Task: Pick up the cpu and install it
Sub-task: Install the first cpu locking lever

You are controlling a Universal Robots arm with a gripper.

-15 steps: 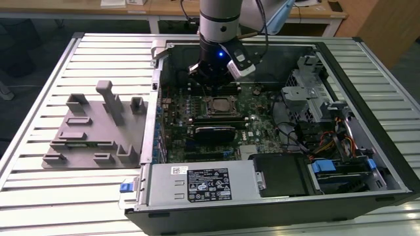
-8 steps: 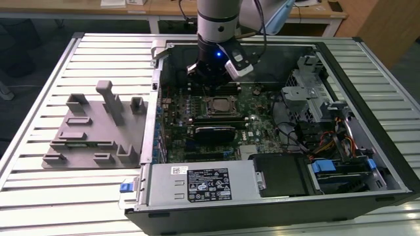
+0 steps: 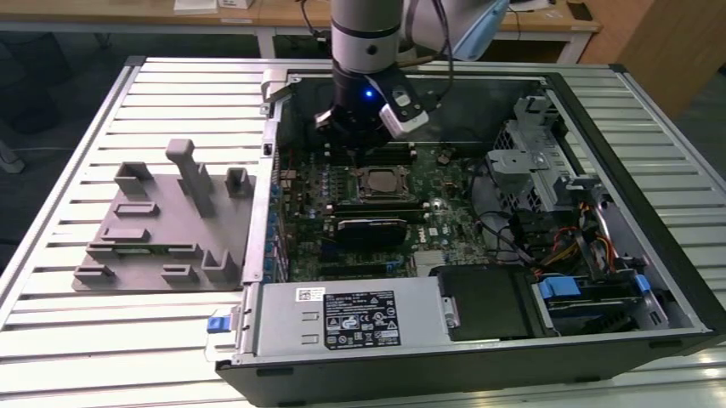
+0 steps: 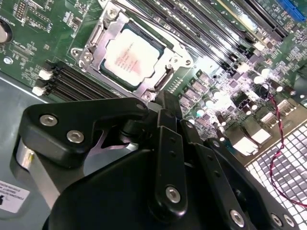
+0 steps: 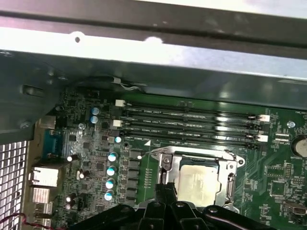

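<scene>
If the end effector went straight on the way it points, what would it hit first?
The end effector would likely meet the socket frame just beside the cpu; depth is unclear.

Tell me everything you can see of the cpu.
The cpu is a small flat square chip with a silver-grey metal top, faintly printed, and a thin dark green rim. It lies flat in the socket on the green motherboard, with the socket's metal frame around its edges. Its top is bare; the gripper hangs close beside it, not touching it.
</scene>
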